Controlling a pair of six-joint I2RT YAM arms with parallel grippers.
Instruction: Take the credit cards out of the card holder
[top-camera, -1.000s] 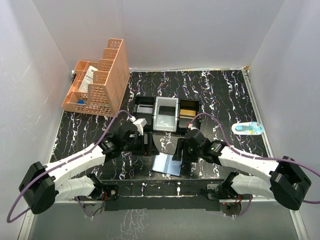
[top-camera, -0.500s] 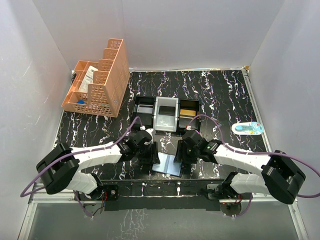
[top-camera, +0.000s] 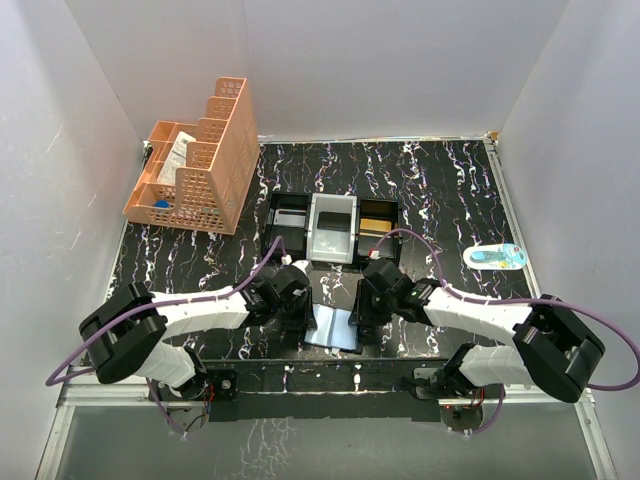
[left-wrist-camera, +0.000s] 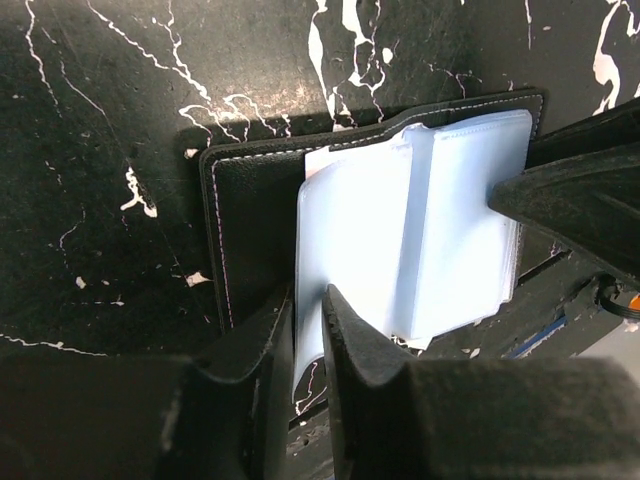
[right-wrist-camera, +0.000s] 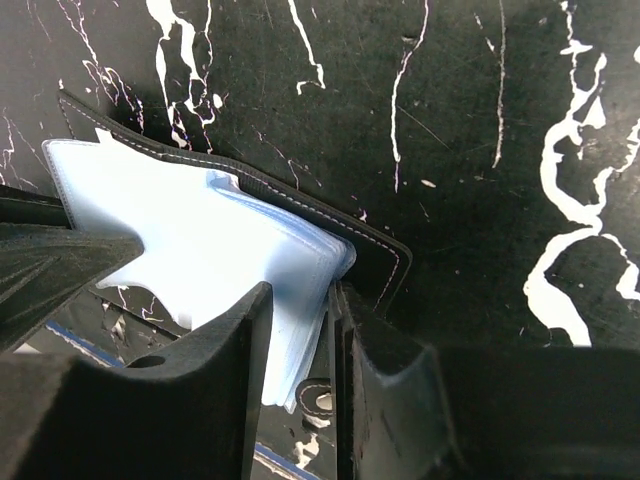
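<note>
The card holder (top-camera: 335, 328) lies open near the table's front edge, between both arms. Its black stitched cover (left-wrist-camera: 250, 230) is flat on the table and its pale blue plastic sleeves (left-wrist-camera: 430, 220) fan up from it. My left gripper (left-wrist-camera: 308, 335) is shut on the near edge of one thin sleeve at the holder's left side (top-camera: 308, 315). My right gripper (right-wrist-camera: 302, 330) is shut on a stack of sleeves (right-wrist-camera: 200, 240) at the holder's right end (top-camera: 362, 318). The credit cards are hidden inside the sleeves; only a white corner (left-wrist-camera: 318, 160) pokes out.
A black-and-white three-compartment tray (top-camera: 333, 228) stands just behind the grippers. An orange mesh basket (top-camera: 195, 160) fills the back left corner. A small blue-and-white object (top-camera: 495, 256) lies at the right. White walls enclose the table.
Both grippers have come down onto the holder's two ends. Their jaws have narrowed onto the sleeves, and the left arm has swung right.
</note>
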